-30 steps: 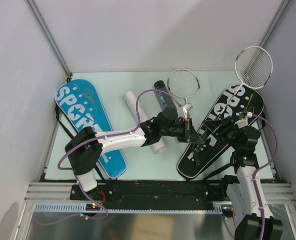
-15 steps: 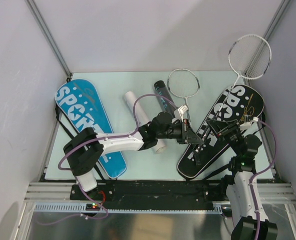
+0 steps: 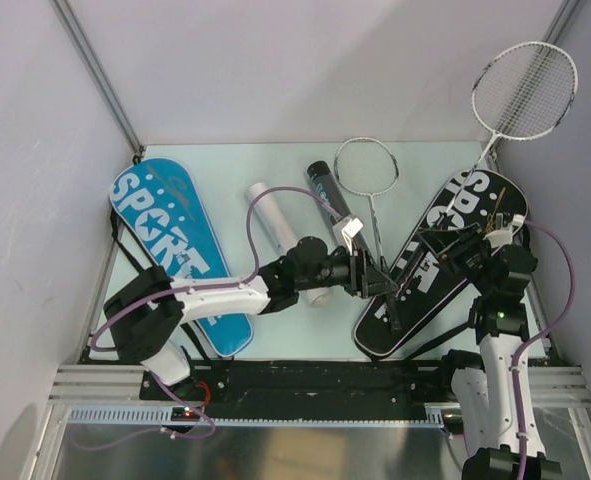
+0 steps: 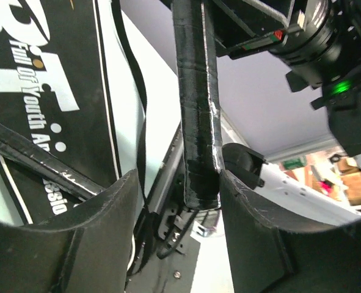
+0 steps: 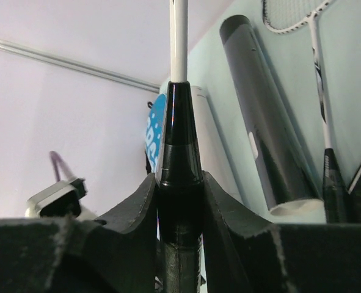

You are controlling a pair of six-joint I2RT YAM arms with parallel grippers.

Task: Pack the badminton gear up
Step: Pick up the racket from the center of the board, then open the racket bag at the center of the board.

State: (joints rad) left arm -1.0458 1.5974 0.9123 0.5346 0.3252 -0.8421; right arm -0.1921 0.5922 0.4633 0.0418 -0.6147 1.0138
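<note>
Spread loosely round the grip's butt at the left gripper (image 4: 180,183) — judged a handover, not a hold. Pinched tight on the silver racket (image 3: 525,90) by the right gripper (image 5: 179,183), head raised far right, probably for sliding into the black cover (image 3: 475,195). Reads "SPORT" and "Full Of Youth" — "SPORT" too on the blue cover (image 3: 165,240).

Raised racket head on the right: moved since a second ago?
Yes. The raised racket has swung up-frame and right in the top view, away from the racket lying on the table, toward the right corner post.
</note>
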